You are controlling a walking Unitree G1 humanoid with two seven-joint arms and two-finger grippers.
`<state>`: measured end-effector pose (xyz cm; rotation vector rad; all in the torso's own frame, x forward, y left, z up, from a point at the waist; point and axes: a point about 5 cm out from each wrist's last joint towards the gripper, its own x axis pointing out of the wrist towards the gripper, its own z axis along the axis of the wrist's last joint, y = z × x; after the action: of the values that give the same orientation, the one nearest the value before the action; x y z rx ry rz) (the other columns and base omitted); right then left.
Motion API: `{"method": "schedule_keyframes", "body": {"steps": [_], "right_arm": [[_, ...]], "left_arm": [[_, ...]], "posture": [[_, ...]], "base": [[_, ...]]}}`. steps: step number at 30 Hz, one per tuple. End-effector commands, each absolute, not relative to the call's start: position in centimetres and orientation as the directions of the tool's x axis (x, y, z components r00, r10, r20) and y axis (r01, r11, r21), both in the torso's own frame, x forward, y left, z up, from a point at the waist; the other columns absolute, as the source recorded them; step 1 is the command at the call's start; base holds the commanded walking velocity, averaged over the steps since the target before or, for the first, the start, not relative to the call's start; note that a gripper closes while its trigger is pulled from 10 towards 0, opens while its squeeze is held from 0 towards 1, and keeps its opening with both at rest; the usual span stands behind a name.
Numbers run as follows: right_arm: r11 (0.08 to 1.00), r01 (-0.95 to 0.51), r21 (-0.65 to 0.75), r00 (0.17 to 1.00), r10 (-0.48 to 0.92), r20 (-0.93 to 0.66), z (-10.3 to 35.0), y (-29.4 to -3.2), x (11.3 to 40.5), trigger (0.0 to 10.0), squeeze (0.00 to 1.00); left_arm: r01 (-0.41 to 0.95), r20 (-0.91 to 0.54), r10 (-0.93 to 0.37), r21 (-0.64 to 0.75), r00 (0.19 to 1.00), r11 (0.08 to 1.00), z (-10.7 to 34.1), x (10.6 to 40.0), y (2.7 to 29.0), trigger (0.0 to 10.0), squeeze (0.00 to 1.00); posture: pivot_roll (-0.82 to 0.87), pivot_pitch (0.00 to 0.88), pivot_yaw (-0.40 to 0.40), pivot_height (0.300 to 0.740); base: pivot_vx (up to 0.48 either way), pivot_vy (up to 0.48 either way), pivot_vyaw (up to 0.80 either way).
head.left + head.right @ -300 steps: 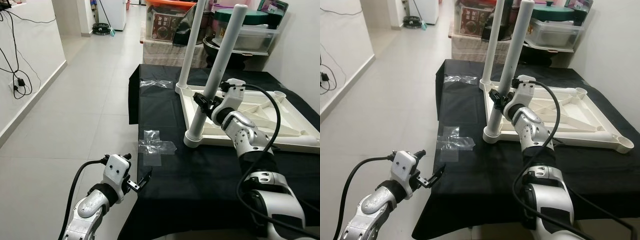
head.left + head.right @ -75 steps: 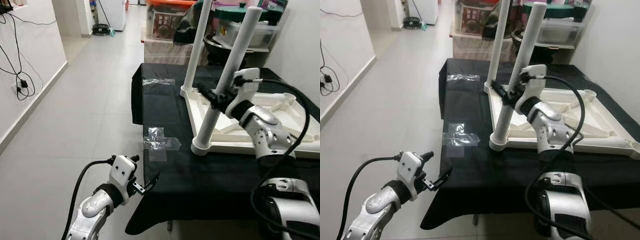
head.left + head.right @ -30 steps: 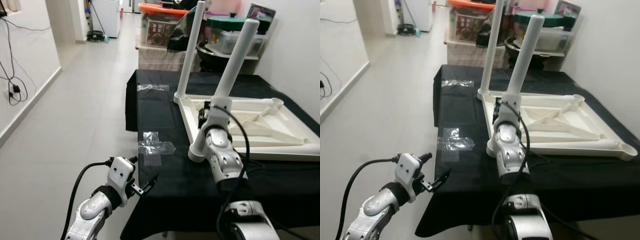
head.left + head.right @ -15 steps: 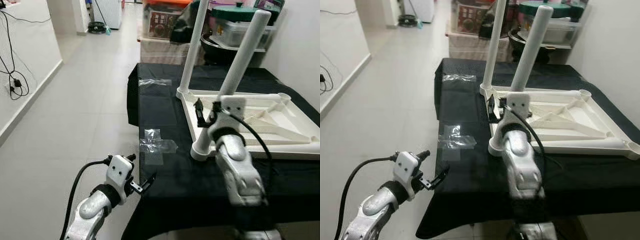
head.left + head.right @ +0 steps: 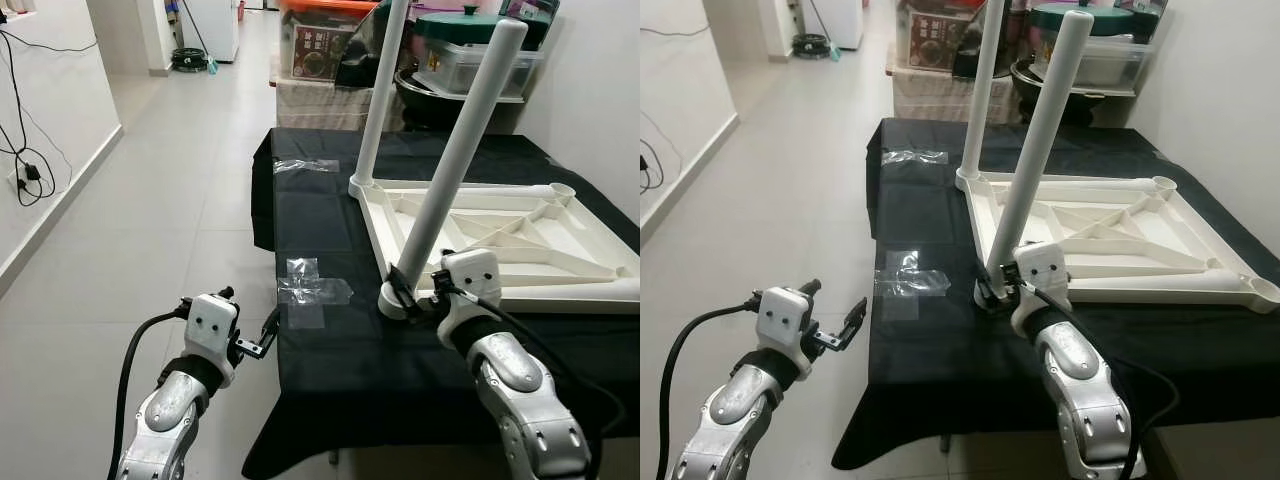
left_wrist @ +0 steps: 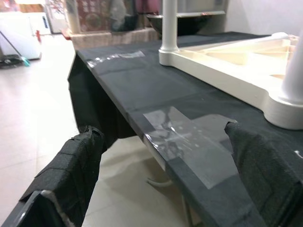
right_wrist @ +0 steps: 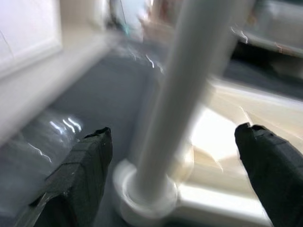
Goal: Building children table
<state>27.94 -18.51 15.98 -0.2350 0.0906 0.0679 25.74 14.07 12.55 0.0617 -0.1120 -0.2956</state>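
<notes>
Even, bright indoor light; head views sharp; right wrist view motion-blurred around the white leg (image 7: 189, 90).

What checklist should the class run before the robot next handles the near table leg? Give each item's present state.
1. Right pincer open, at the base of the near leg: ok.
2. Near leg upright in its corner socket: not ok, it leans.
3. Far leg upright: ok.
4. Upturned tabletop flat on the black cloth: ok.
5. Left pincer open, off the cloth's edge, away from the work: ok.
6. Leg fully seated in the socket: cannot tell.
</notes>
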Motion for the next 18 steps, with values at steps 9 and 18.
{"method": "schedule_keyframes", "body": {"steps": [9, 18], "right_arm": [[0.951, -0.13, -0.28, 0.976, 0.073, -0.205, 14.3, -18.3, 27.6, 10.0, 0.0], [0.944, 0.002, -0.33, 0.992, -0.042, -0.115, 15.4, -19.8, 28.8, 10.0, 0.0]], "left_arm": [[0.245, 0.124, -0.255, 0.09, 0.959, 0.965, 12.9, 25.0, 14.8, 10.0, 0.0], [0.254, 0.121, -0.262, 0.08, 0.957, 0.964, 12.9, 25.0, 14.3, 10.0, 0.0]], "posture": [[0.03, 0.0, -0.086, 0.74], [0.03, 0.0, -0.078, 0.74]], "base": [[0.183, -0.317, 0.0], [0.165, -0.413, 0.0]]}}
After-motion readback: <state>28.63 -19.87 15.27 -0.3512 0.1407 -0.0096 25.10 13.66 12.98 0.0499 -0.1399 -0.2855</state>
